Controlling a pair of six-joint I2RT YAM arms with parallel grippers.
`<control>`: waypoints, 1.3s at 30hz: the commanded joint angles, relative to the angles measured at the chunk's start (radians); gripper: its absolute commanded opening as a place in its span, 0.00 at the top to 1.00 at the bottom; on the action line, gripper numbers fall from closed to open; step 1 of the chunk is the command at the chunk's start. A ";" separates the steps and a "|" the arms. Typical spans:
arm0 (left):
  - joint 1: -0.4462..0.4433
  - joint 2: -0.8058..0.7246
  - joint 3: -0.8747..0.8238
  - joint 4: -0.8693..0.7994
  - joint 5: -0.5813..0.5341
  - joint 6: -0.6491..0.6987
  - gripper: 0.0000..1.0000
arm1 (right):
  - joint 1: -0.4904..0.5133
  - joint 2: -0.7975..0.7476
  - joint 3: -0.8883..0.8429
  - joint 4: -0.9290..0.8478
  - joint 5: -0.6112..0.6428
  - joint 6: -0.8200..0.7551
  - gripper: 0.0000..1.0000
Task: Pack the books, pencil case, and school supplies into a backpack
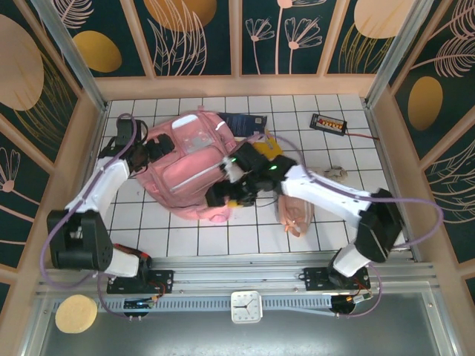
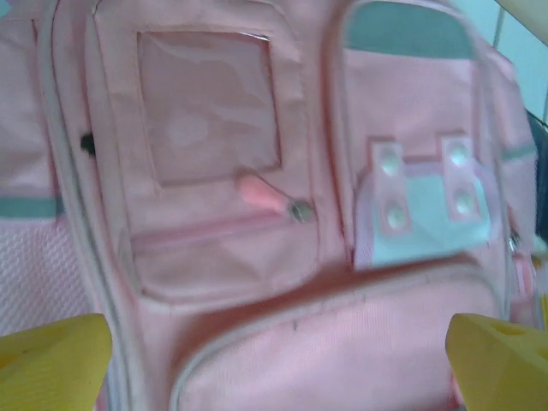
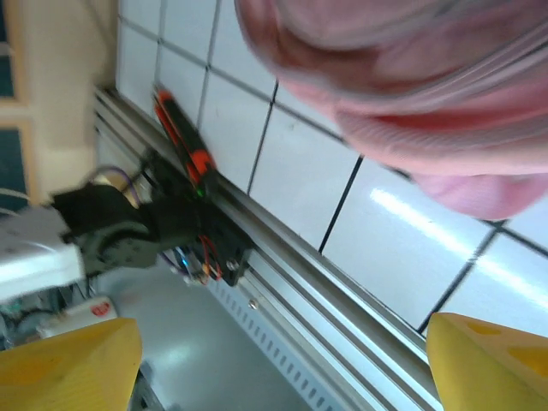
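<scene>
Noting backpack [image 1: 189, 167] lying front-up left of centre on tiled table [image 1: 245, 239]. Observing left gripper [image 2: 274, 360] hanging over its front pockets, jaws spread wide, empty. Observing right gripper [image 3: 278, 364] beside its near edge, jaws likewise parted, gripping nothing.

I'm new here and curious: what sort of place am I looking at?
Probably a robot test booth: two white-and-black robot arms bolted to a metal rail, a white tiled tabletop, and wood-framed walls painted with dark leaf patterns enclosing a soft pink backpack.
</scene>
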State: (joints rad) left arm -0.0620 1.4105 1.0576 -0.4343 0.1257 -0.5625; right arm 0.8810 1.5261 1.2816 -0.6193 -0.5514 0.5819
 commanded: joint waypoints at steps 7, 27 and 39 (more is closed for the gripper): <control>-0.478 -0.144 -0.060 -0.109 -0.139 0.234 0.01 | -0.499 -0.144 -0.130 0.103 0.028 0.026 0.16; -0.733 0.206 -0.108 -0.084 -0.279 0.417 0.44 | -0.543 0.243 -0.179 0.754 -0.183 -0.851 0.40; -0.729 0.062 -0.045 -0.178 -0.281 0.504 1.00 | -0.468 0.260 -0.227 0.688 -0.279 -1.137 0.27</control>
State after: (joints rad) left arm -0.7979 1.5593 0.9676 -0.5209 -0.1379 -0.1040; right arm 0.3801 1.8160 1.0679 0.0704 -0.7879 -0.4126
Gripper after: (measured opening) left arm 0.064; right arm 0.725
